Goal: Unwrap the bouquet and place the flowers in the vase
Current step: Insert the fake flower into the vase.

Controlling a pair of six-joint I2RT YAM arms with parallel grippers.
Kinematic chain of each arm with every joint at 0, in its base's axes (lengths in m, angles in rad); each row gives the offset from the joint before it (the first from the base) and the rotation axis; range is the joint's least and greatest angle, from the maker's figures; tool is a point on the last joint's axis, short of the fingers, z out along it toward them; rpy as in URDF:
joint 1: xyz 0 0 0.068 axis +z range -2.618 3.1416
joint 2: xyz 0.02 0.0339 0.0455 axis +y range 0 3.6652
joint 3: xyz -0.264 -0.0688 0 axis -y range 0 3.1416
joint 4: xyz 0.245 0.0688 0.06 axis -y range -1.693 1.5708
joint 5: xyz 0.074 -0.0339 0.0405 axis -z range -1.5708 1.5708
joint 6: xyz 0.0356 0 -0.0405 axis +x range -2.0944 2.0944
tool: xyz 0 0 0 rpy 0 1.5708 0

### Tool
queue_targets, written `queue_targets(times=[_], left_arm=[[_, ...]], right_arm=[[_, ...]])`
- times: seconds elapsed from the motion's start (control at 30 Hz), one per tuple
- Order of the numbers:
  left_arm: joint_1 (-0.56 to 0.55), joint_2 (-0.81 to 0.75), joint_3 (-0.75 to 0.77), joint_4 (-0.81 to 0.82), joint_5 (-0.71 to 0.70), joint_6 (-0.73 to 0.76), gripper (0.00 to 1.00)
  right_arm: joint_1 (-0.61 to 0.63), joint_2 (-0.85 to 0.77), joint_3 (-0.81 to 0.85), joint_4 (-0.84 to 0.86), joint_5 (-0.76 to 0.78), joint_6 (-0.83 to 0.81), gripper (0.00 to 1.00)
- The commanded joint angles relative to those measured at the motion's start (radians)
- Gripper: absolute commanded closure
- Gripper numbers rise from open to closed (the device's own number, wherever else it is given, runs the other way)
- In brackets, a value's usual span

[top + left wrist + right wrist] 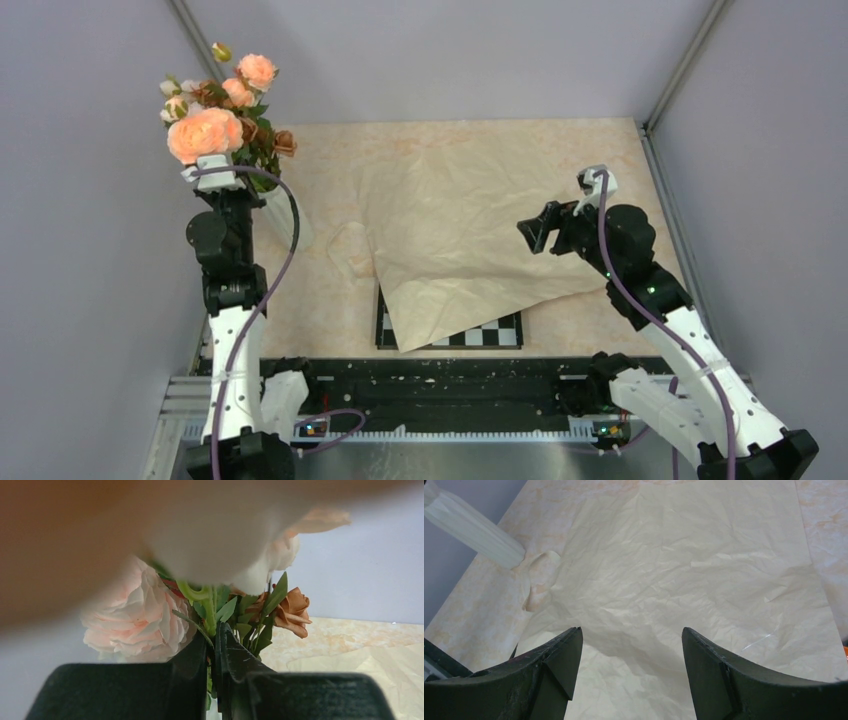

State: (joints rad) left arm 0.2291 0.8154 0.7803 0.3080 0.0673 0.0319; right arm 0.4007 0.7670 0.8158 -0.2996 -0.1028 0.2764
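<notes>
The flowers point(225, 115), peach, pink and cream roses with green leaves, stand upright at the far left, free of their paper. My left gripper point(243, 168) is shut on their green stems point(209, 611) just under the blooms point(137, 625). The white ribbed vase point(287, 218) stands right below, only slightly hidden behind the left arm; its lower body shows in the right wrist view point(474, 530). Whether the stems reach into it is hidden. My right gripper point(530, 228) hangs open over the paper, with nothing between its fingers point(631, 632).
The bouquet's beige wrapping paper point(470, 230) lies spread flat across the middle of the table point(684, 570), covering part of a checkerboard point(480, 335). A small cream curl point(541, 575) lies beside the vase's foot. Grey walls close in both sides.
</notes>
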Motion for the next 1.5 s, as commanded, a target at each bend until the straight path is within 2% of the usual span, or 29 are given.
queue_targets(times=[0.0, 0.77, 1.13, 1.4, 1.47], left_arm=[[0.009, -0.002, -0.022, 0.05, -0.022, -0.026, 0.91], [0.012, 0.091, -0.107, 0.047, -0.026, 0.006, 0.86], [0.012, 0.082, -0.098, -0.003, 0.004, 0.002, 0.68], [0.012, 0.072, -0.083, -0.044, 0.021, -0.008, 0.47], [0.012, 0.069, -0.081, -0.063, 0.014, -0.023, 0.39]], right_arm=[[-0.013, -0.011, -0.005, 0.035, -0.009, 0.01, 0.26], [-0.013, -0.019, -0.045, 0.085, -0.049, 0.04, 0.26], [-0.013, -0.03, -0.053, 0.087, -0.048, 0.04, 0.26], [-0.013, -0.034, -0.055, 0.082, -0.042, 0.039, 0.26], [-0.013, -0.037, -0.058, 0.082, -0.041, 0.038, 0.26]])
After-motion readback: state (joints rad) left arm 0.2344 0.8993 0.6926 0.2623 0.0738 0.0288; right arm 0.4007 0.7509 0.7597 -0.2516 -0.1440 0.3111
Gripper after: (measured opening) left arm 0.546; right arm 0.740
